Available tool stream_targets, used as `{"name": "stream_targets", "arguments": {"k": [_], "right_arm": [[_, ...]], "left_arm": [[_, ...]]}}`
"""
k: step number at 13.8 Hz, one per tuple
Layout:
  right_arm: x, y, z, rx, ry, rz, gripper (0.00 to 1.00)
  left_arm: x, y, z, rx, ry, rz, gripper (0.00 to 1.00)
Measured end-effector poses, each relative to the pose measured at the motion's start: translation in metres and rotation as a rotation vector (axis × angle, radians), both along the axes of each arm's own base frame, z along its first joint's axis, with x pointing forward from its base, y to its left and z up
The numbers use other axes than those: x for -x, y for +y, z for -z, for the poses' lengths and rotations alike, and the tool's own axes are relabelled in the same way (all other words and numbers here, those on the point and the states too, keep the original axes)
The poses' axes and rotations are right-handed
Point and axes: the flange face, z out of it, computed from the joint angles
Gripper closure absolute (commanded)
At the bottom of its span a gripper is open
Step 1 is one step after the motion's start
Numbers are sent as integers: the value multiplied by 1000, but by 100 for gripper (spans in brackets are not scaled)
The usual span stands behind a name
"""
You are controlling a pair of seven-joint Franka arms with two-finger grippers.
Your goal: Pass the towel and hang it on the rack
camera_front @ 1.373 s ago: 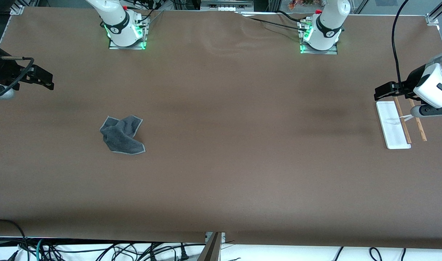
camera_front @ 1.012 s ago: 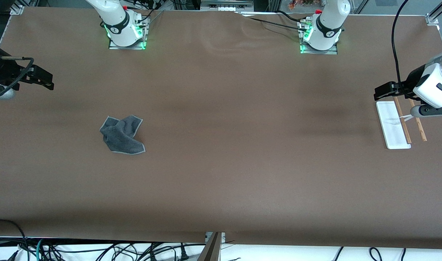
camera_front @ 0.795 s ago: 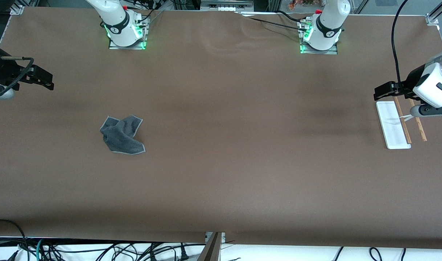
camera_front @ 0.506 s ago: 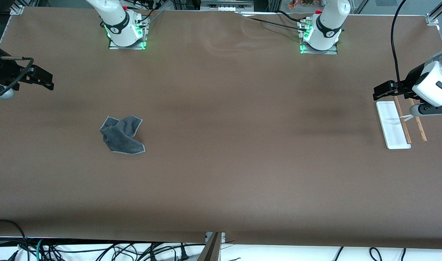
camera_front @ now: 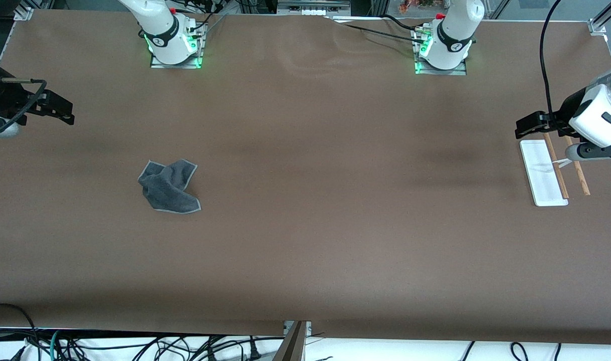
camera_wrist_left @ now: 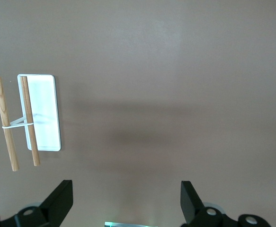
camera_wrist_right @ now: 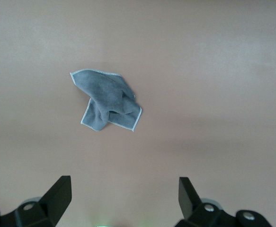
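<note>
towel (camera_front: 169, 186) looks soft, light, crumpled flat on table (camera_front: 305, 240); best pinched at raised fold; right gripper (camera_wrist_right: 123, 201) and left gripper (camera_wrist_left: 126, 201) both spread, empty; rack (camera_front: 543, 173) bare

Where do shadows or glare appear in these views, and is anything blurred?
Front view: soft dark shadow bands cross the table, green light glows at both arm bases, and the towel looks sharp. Left wrist view: a dim shadow patch lies beside the rack. Right wrist view: uneven, pale lighting, with soft glare at the upper left and right.

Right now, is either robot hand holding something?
No, nothing is held. The left hand and right hand are both open and empty. The small dark grey cloth towel lies crumpled on the brown table.
</note>
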Motion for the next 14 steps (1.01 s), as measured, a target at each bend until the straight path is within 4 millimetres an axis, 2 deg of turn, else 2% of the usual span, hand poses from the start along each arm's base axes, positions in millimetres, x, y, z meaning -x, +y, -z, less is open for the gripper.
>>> {"name": "stream_targets", "arguments": {"k": [10, 14], "right_arm": [[0, 0, 0, 0, 0, 0, 0], [-4, 0, 7, 0, 12, 0, 0]], "left_arm": [[0, 0, 0, 0, 0, 0, 0], [0, 0, 0, 0, 0, 0, 0]]}}
